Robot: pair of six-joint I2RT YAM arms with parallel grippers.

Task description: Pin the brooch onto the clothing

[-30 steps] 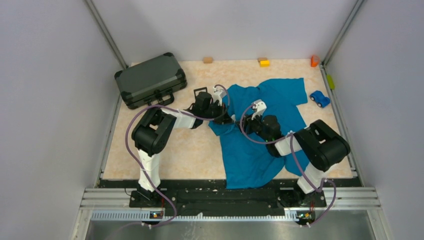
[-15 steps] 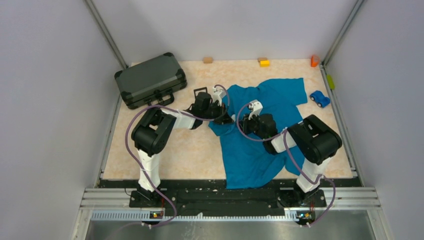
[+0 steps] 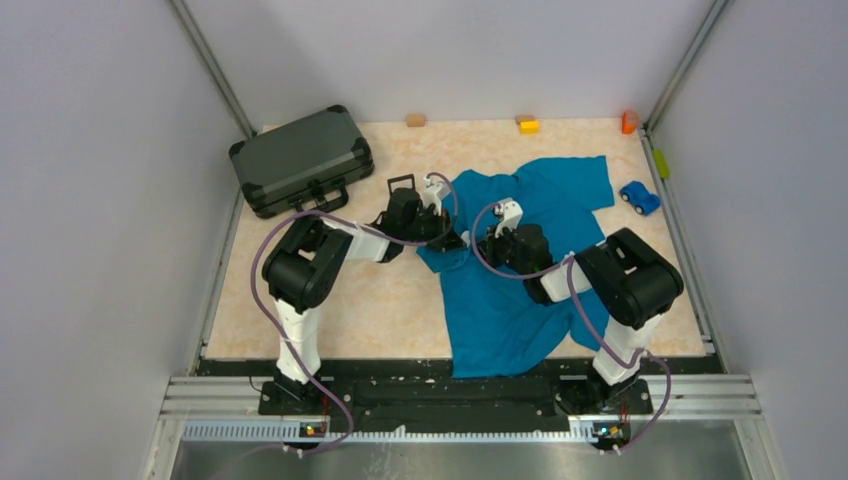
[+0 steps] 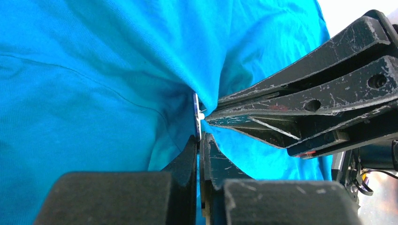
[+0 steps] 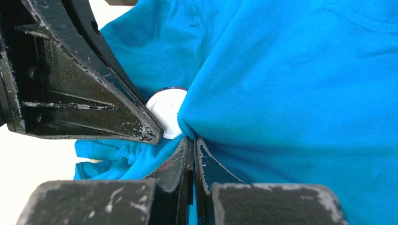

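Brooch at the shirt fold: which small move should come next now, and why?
Probably the left gripper should gently press the brooch into the fold of the shirt. Its jaws are shut on the disc's edge, the right gripper pinches the fold tight just beside it, and the disc sits right against the cloth. Whether the pin is through cannot be seen.

My left tool (image 4: 198,139) and right tool (image 5: 192,140) meet tip to tip; the brooch (image 5: 166,112) and bunched shirt (image 3: 520,290) fill the gap. Bare surface (image 3: 370,300) lies open near-left; the case (image 3: 300,160) blocks far left, the toy car (image 3: 639,197) right.
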